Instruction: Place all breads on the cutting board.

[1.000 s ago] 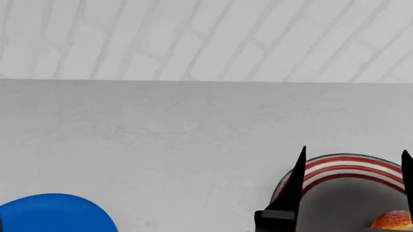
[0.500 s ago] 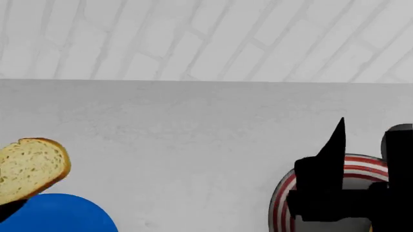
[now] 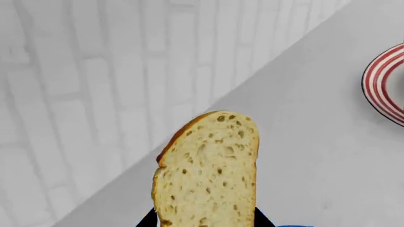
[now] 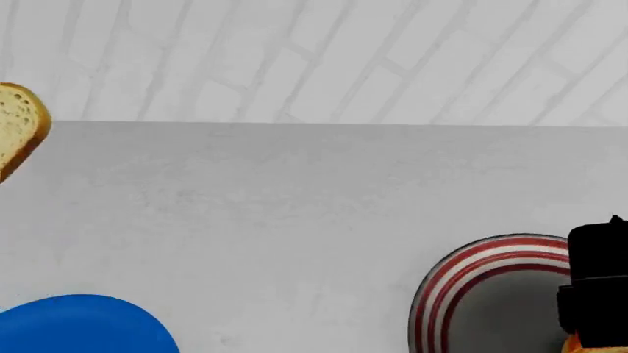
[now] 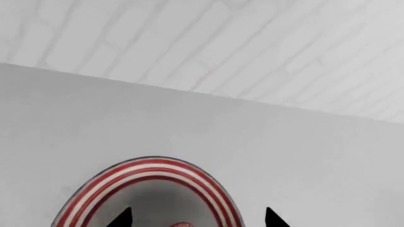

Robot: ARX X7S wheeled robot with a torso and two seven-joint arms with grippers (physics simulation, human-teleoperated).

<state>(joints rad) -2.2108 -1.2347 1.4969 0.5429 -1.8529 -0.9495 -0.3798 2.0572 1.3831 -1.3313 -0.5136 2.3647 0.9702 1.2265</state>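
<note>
The pale bread slice (image 3: 208, 175) with a tan crust stands upright between the black fingertips of my left gripper (image 3: 205, 221), which is shut on its lower end. In the head view the slice (image 4: 18, 129) hangs high at the far left, above the table. My right gripper (image 5: 197, 218) is open, its two tips spread over the red-and-white striped bowl (image 5: 151, 166). A sliver of the orange-brown loaf (image 5: 181, 224) shows inside the bowl between the tips, and the loaf (image 4: 572, 344) also peeks out at the head view's lower right. The cutting board is out of view.
A round blue plate (image 4: 84, 323) lies at the front left of the grey table (image 4: 294, 206). The striped bowl (image 4: 471, 276) sits at the front right, partly behind my right arm's black body (image 4: 596, 287). A white brick wall (image 4: 314, 59) backs the table.
The left gripper has lifted the slice from off the blue plate, up and to the left. The right gripper rose, then sank toward the lower right over the bowl.
</note>
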